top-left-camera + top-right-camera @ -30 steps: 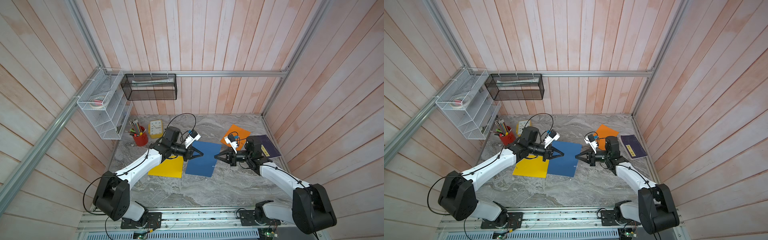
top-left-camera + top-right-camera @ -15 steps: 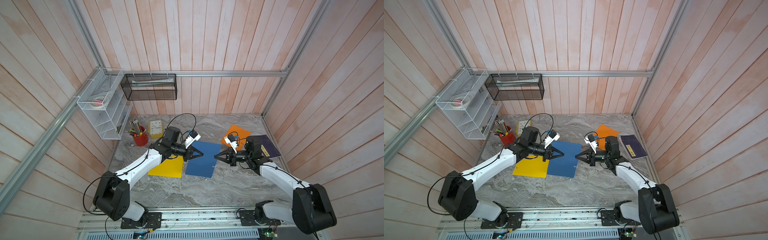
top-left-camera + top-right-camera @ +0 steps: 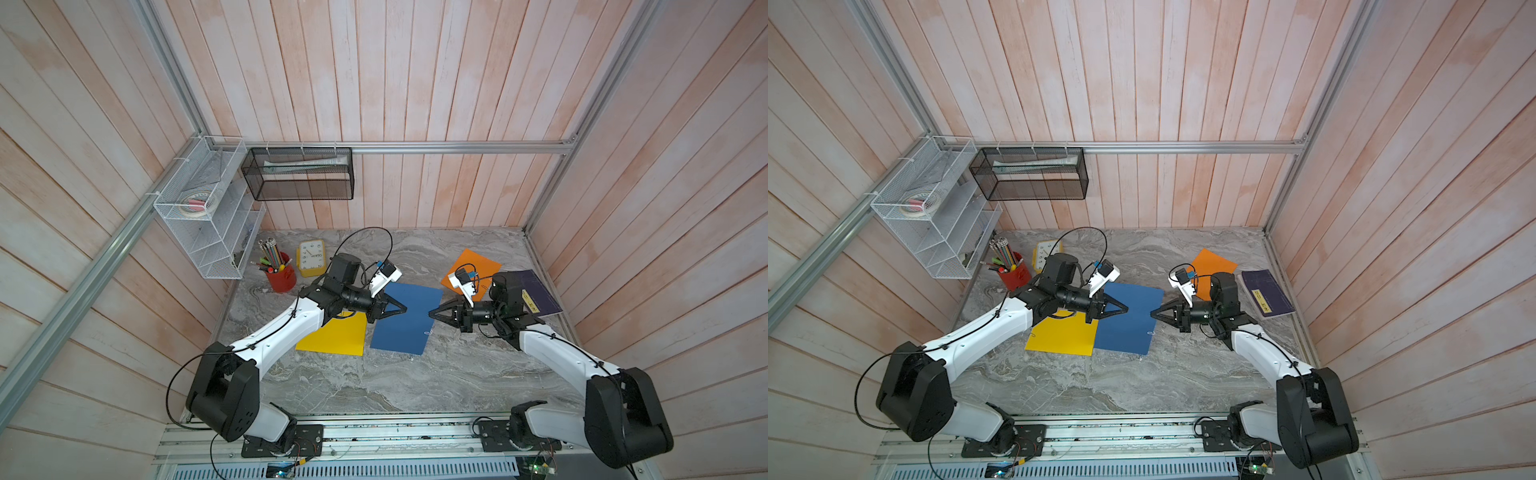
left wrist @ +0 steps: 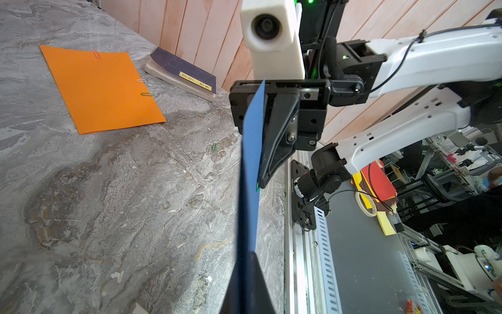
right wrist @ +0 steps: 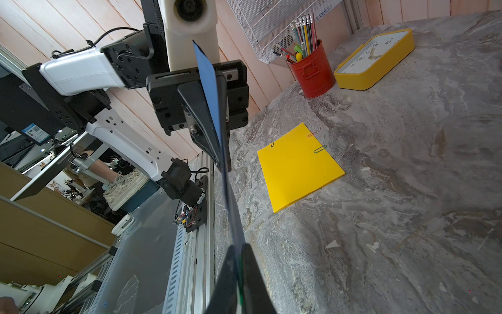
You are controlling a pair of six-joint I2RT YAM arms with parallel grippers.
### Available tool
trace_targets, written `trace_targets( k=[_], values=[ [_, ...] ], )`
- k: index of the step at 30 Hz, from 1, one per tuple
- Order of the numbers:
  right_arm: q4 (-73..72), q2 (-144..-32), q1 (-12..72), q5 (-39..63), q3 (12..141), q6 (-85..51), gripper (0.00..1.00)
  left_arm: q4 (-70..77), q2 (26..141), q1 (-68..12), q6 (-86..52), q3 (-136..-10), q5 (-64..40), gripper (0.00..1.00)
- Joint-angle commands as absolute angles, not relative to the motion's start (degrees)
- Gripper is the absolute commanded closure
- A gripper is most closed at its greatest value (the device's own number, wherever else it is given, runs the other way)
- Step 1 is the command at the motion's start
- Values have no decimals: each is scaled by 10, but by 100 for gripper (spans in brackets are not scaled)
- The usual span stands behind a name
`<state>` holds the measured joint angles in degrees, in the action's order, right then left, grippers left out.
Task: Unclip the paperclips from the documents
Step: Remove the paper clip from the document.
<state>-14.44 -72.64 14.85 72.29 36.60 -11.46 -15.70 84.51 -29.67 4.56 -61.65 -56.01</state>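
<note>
Above the desk [image 3: 415, 382], still clenching blue document [image 3: 409, 332] with left tool [image 3: 404, 311] — barely easing right tool [image 3: 430, 314] on its green paperclip [image 4: 257, 187], not yet freeing it.

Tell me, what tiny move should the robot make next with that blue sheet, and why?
Probably the right gripper should pull straight back, away from the blue sheet. It looks shut on a green paperclip at the sheet's edge, while the left gripper clamps the opposite edge, bracing it.
</note>
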Motion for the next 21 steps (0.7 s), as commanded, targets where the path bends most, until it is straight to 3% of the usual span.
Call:
trace_targets(
  k=[1,21],
  values=[
    [-129,-719,139,722,380,-103,91,-170,826,-292,57,-614,-549,100],
    [-97,-710,109,680,382,-108,90,-170,823,-291,56,-611,-542,100]
  ],
)
